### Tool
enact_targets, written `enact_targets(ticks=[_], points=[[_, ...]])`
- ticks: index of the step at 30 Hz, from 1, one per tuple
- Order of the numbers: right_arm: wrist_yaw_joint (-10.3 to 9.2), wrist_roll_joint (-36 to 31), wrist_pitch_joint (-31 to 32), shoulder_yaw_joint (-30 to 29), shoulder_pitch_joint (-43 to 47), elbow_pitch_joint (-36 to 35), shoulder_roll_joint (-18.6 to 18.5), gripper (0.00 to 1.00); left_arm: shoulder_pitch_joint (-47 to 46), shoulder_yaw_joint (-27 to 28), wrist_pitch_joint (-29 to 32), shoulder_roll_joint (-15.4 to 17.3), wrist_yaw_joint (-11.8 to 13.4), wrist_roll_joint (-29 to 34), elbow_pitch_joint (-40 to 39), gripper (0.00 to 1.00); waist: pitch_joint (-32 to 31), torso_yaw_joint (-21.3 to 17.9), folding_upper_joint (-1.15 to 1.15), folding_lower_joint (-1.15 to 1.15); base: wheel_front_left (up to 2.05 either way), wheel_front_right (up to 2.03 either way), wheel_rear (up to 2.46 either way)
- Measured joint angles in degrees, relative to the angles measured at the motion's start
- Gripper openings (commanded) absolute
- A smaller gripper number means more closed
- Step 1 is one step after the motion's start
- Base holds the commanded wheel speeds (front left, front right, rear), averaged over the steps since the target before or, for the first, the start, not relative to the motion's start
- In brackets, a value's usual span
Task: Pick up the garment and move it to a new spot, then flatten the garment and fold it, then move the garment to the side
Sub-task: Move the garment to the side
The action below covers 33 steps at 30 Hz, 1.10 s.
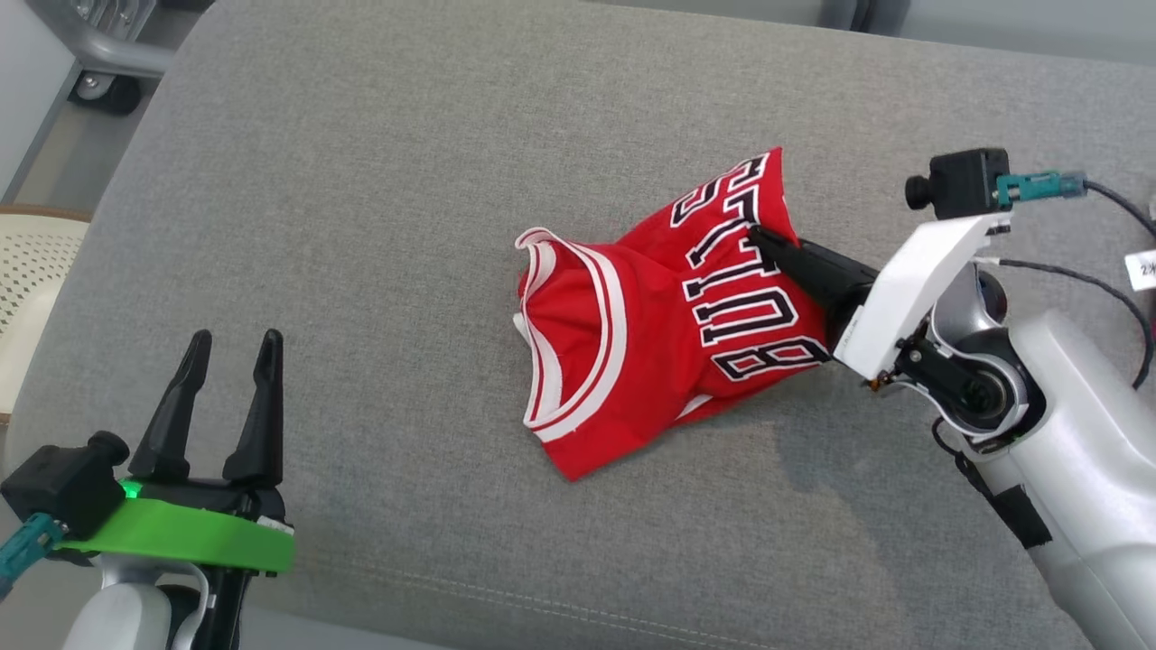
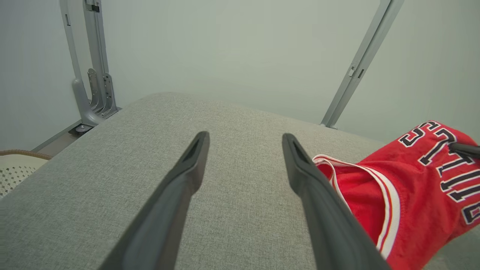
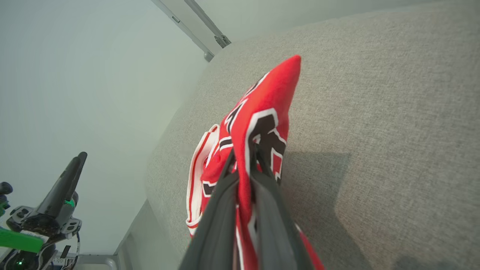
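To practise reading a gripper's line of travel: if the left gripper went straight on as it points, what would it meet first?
Probably nothing: ahead of the left gripper lies bare cushion, then the wall. The jersey sits off to its right. Height unclear.

Grey fabric couch [image 1: 452, 181], pale wall [image 2: 240, 45], metal frame [image 2: 94, 45]

I am holding my left gripper [image 1: 236, 336] over the near left corner of the grey fabric cushion [image 1: 361, 181], its two long dark fingers [image 1: 262, 397] spread apart and pointing away from me. My right gripper [image 1: 757, 235] is reaching in from the right edge, pinching a fold of the red sleeveless jersey [image 1: 650, 334].
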Motion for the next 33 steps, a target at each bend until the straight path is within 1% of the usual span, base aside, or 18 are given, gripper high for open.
enact_targets(ticks=[4,6,7,11,14,17,23,27,28,31,33], points=[[0.0,0.0,3.0,0.1,-2.6,-2.3,-1.8,0.0,0.2,0.9,0.0,0.0,0.0,0.4,-0.1,1.0,-0.8,-1.3,0.0,0.0,0.0,0.0,0.0],[-0.15,-0.2,4.4,-0.5,-3.6,-2.6,-3.8,0.0,1.2,1.0,0.0,0.1,-0.1,0.6,-0.4,1.0,-1.2,-2.2,0.0,0.0,0.0,0.0,0.0],[-0.55,-0.5,5.1,-1.2,-4.0,-2.7,-5.0,0.0,1.6,1.0,0.0,0.2,-0.1,0.6,-0.4,1.0,-1.3,-2.6,0.0,0.0,0.0,0.0,0.0],[-3.18,-0.7,8.1,-4.3,-5.2,-2.8,-10.3,0.0,1.8,1.1,0.0,0.4,-0.1,1.0,-1.6,1.0,-1.5,-4.4,0.0,0.0,0.0,0.0,0.0],[-5.41,-2.9,10.1,-6.0,-5.9,-1.9,-14.8,0.0,1.8,1.2,0.0,0.7,-0.3,1.0,-2.3,1.0,-1.3,-5.7,0.0,0.0,0.0,0.0,0.0],[-7.03,-4.6,11.4,-7.4,-5.9,-0.5,-18.8,0.0,1.9,0.5,0.0,0.7,-0.3,1.0,-2.7,1.0,-0.9,-6.8,0.0,0.0,0.0,0.0,0.0],[-9.5,-5.9,11.7,-10.3,-6.4,-0.4,-21.8,0.0,1.8,-0.2,0.0,1.0,-0.5,1.5,-4.1,1.0,0.6,-8.8,0.0,0.0,0.0,0.0,0.0],[-9.51,-9.5,12.1,-10.4,-7.2,-0.3,-25.3,0.0,1.7,-1.1,0.0,1.6,-0.6,1.6,-5.0,1.0,2.3,-9.7,0.0,0.0,0.0,0.0,0.0],[-9.53,-10.1,12.0,-10.6,-7.3,-0.3,-25.7,0.0,1.5,-1.3,0.1,1.6,-0.7,1.6,-5.2,1.0,2.7,-9.9,0.0,0.0,0.0,0.0,0.0],[-10.03,-10.2,10.8,-11.5,-9.1,-0.6,-24.9,0.0,0.5,-1.6,0.3,1.6,-0.7,1.6,-5.9,1.0,4.2,-10.4,0.0,0.0,0.0,0.0,0.0],[-10.02,-12.0,10.7,-11.2,-10.6,-1.3,-25.6,0.0,0.1,-1.9,0.3,1.6,-0.7,1.6,-6.0,1.0,5.1,-10.7,0.0,0.0,0.0,0.0,0.0]])
